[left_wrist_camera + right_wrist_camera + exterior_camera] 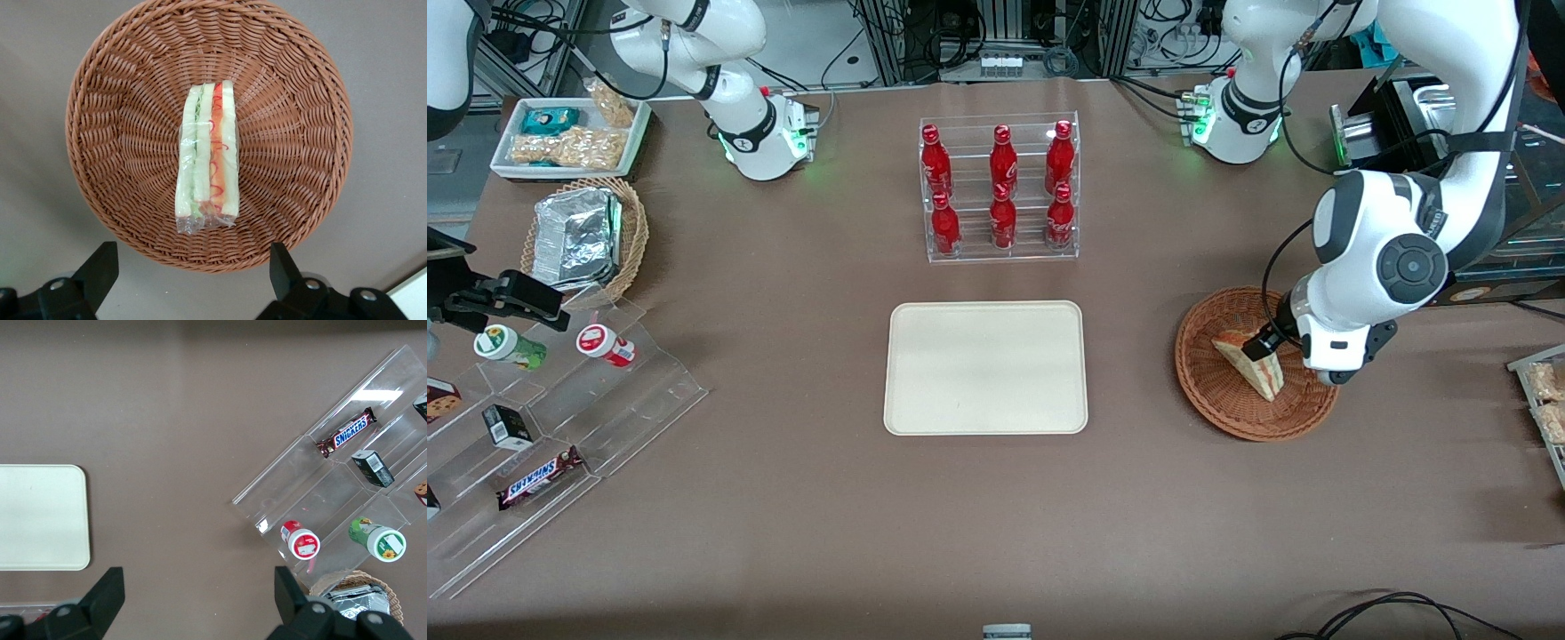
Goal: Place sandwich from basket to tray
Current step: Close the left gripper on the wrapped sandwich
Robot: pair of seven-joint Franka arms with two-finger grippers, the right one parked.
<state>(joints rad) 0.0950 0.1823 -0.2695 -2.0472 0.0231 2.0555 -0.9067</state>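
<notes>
The sandwich (207,153) is a wedge wrapped in clear film, white bread with green and orange-red layers, standing on edge in the middle of the reddish-brown wicker basket (300,100). My left gripper (190,257) hangs above the basket, open, with its black fingers (100,263) wide apart and nothing between them. In the front view the gripper (1265,342) is over the basket (1209,400), just above the sandwich (1258,372). The cream tray (985,367) lies bare on the table, beside the basket toward the parked arm's end.
A clear rack of red bottles (1000,187) stands farther from the front camera than the tray. Toward the parked arm's end are a stepped acrylic stand with snacks (560,418), a tan basket with a foil package (583,236) and a white snack tray (569,138).
</notes>
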